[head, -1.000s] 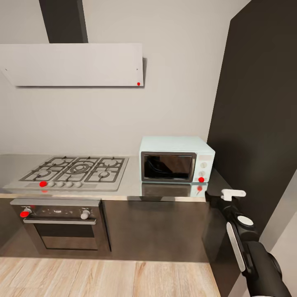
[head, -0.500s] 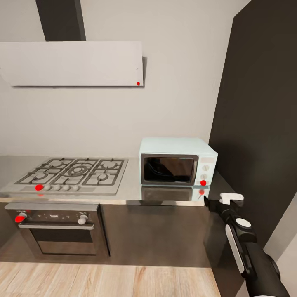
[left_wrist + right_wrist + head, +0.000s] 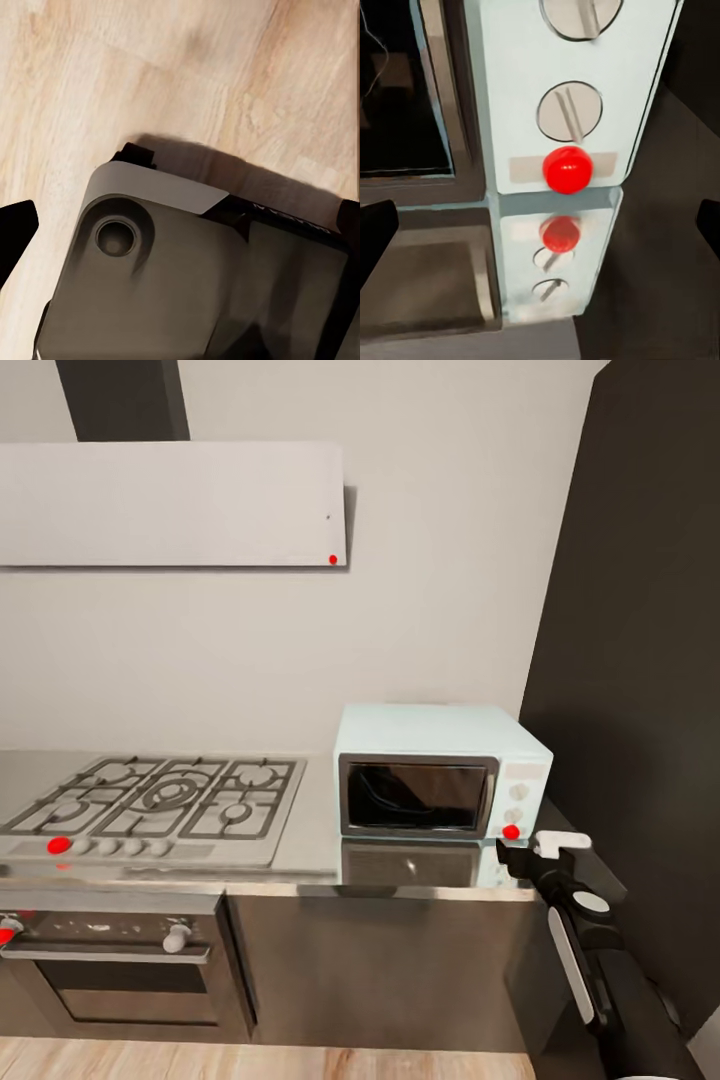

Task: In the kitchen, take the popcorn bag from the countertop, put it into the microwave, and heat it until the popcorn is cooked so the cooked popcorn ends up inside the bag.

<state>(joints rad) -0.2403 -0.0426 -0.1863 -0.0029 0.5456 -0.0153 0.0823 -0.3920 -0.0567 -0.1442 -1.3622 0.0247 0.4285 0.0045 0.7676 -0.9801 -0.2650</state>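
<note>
Grey steel desk (image 3: 310,830) runs wall to wall under a white hood (image 3: 170,505), with a gas hob (image 3: 150,805) set into it and a built-in oven (image 3: 110,970) below. At its right end, hard by a tall dark cabinet (image 3: 640,690), stands the microwave (image 3: 440,772): a small mint-white box, dark glass door shut, two pale round knobs (image 3: 570,112) and a red button (image 3: 568,169) down its right-hand panel, all mirrored in the glossy steel. The popcorn bag cannot be made out on the stretch of desk in the head view, nor through the dark glass.

The right claw (image 3: 530,850) hangs just before the microwave's lower right corner, its wrist camera looking squarely at the knobs and button; its dark fingertips (image 3: 376,232) sit wide at the frame edges, spread and holding nothing. The left claw (image 3: 180,225) points down over wood floor (image 3: 150,75), tips likewise apart and empty.

I judge the step to be working the microwave's front; the next move calls for a short, steady reach to door or button.
</note>
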